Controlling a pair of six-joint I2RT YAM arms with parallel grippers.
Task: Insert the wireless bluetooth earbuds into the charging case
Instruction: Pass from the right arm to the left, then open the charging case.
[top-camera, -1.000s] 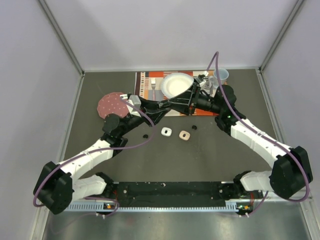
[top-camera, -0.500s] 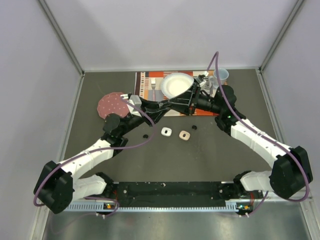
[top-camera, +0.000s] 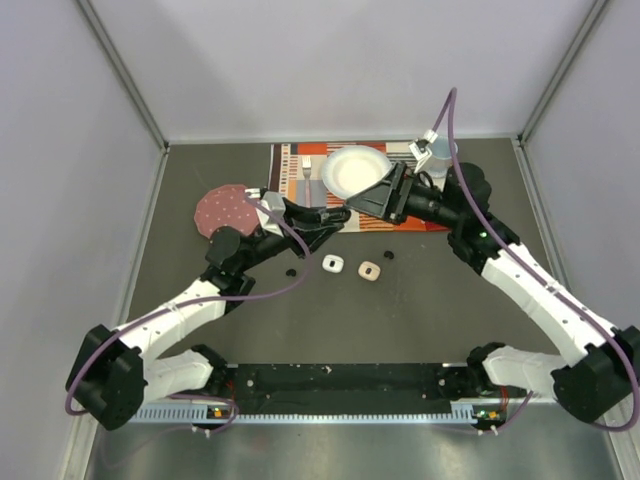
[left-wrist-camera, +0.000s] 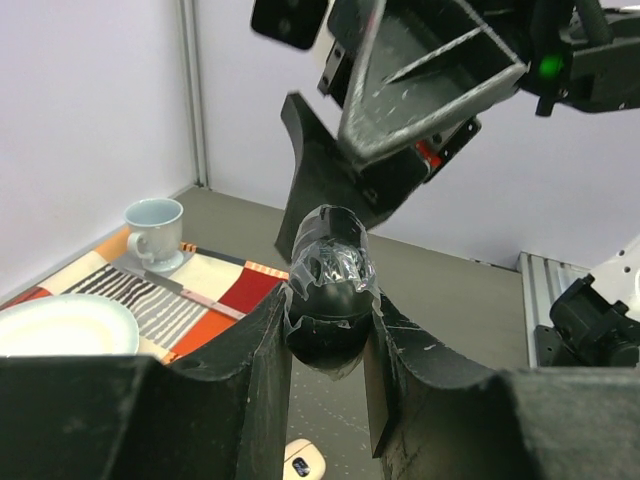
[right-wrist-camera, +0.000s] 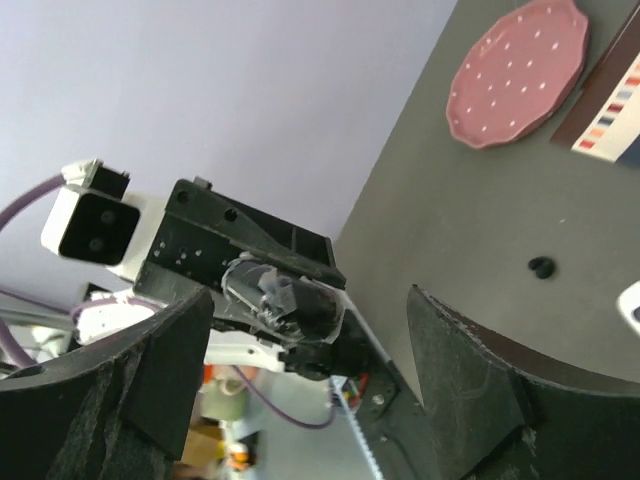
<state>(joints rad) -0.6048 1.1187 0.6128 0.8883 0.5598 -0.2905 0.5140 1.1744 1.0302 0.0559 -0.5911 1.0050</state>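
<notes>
My left gripper (top-camera: 338, 214) is shut on a black charging case (left-wrist-camera: 330, 318) and holds it above the table. The case has clear plastic film around it. What lies inside the case is hidden. My right gripper (top-camera: 366, 200) is open and empty, just right of the case and facing it (right-wrist-camera: 290, 300). One black earbud (top-camera: 291, 271) lies on the table left of a white case (top-camera: 333, 264). Another black earbud (top-camera: 388, 255) lies right of a pale pink case (top-camera: 369, 271). White and pink buds are not visible loose.
A striped placemat (top-camera: 292, 172) at the back carries a white plate (top-camera: 355, 168), a fork (top-camera: 305, 172) and a pale cup (top-camera: 441, 152). A dark pink dotted plate (top-camera: 222, 210) lies at the left. Grey walls close the table in.
My right gripper has opened and moved a little to the right, away from the case. My left gripper still holds the case in nearly the same place.
</notes>
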